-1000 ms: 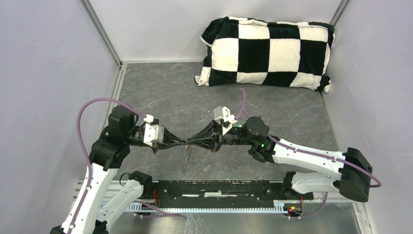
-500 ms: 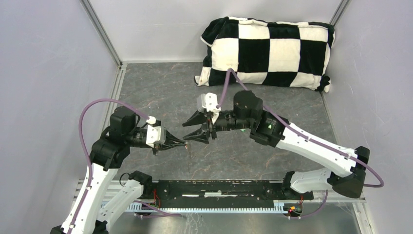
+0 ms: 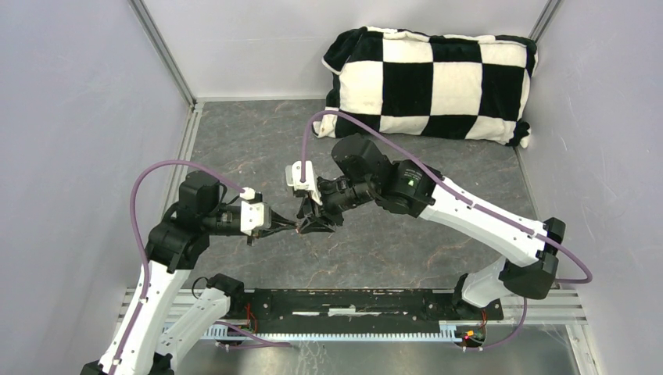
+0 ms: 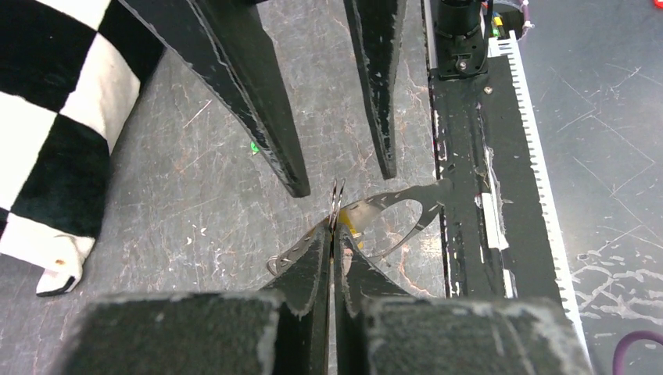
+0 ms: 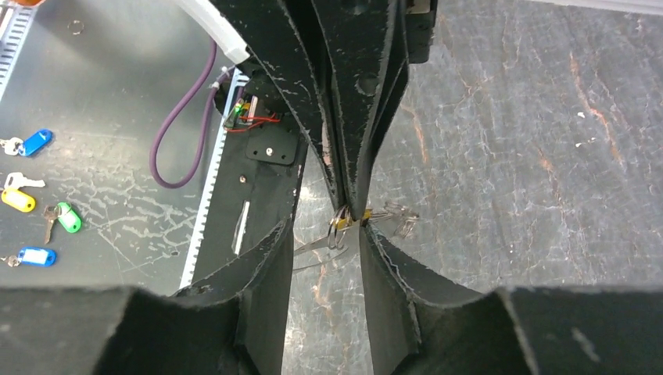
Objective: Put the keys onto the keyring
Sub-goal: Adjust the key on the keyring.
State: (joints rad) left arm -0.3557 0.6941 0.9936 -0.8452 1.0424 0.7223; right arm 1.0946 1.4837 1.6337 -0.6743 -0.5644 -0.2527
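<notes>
My left gripper (image 3: 292,226) is shut, and its fingertips (image 4: 335,232) pinch the thin silvery keyring (image 4: 337,199), seen edge-on. A bit of yellow-orange key head (image 4: 353,229) shows right at the tips. In the right wrist view the left fingers come in from the top, holding the ring (image 5: 338,224) and the yellow bit (image 5: 356,223), with small metal parts (image 5: 399,219) just to their right. My right gripper (image 3: 312,221) is open, its fingers (image 5: 266,266) on either side of the left tips and close below them. I cannot make out the green key.
A black-and-white checkered pillow (image 3: 428,82) lies at the back right. The black base rail (image 3: 352,301) runs along the near edge. Beyond the table edge, several spare keys with blue, yellow and green heads (image 5: 69,217) lie on a lower surface.
One second ago the two grippers met tip to tip. The right gripper then pulled back and opened. It has now swung left and down to straddle the left fingertips.
</notes>
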